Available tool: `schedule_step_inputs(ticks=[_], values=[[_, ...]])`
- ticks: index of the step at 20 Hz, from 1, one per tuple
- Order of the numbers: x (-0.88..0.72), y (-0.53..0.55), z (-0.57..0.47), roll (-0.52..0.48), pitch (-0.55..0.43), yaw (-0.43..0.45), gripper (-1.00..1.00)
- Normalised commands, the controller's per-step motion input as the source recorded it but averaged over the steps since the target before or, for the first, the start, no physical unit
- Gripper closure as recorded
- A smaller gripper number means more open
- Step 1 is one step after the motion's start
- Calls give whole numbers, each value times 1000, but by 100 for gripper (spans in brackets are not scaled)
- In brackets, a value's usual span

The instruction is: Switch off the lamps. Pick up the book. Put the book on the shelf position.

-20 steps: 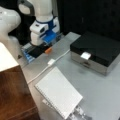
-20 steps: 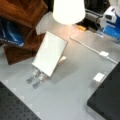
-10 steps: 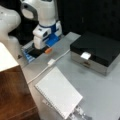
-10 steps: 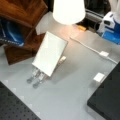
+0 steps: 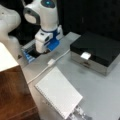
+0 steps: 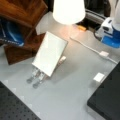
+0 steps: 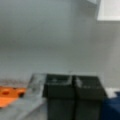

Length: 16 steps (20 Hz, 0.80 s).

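Your gripper [image 7: 73, 87] looks pressed together, holding nothing, low by the table's [image 5: 100, 92] edge; the book [image 5: 58, 91] lies well apart.

Open grey counter [image 5: 100, 95] is seen between the book [image 5: 58, 91] and the black-topped metal box [image 5: 96, 53]. A white cable [image 5: 47, 66] runs between the book and your gripper. The book's far side is crowded by the lit lamp [image 6: 68, 11] and the wooden shelf [image 6: 22, 15].
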Motion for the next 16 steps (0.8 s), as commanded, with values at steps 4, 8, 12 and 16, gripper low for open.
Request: schedule_step_inputs(ticks=[4, 8, 12, 16], values=[[-712, -112, -549, 74, -499, -126, 100], [-692, -189, -475, 99, -529, -94, 100], [-680, -286, -401, 130, -540, -62, 100], [-646, -372, -436, 138, -552, -48, 100]])
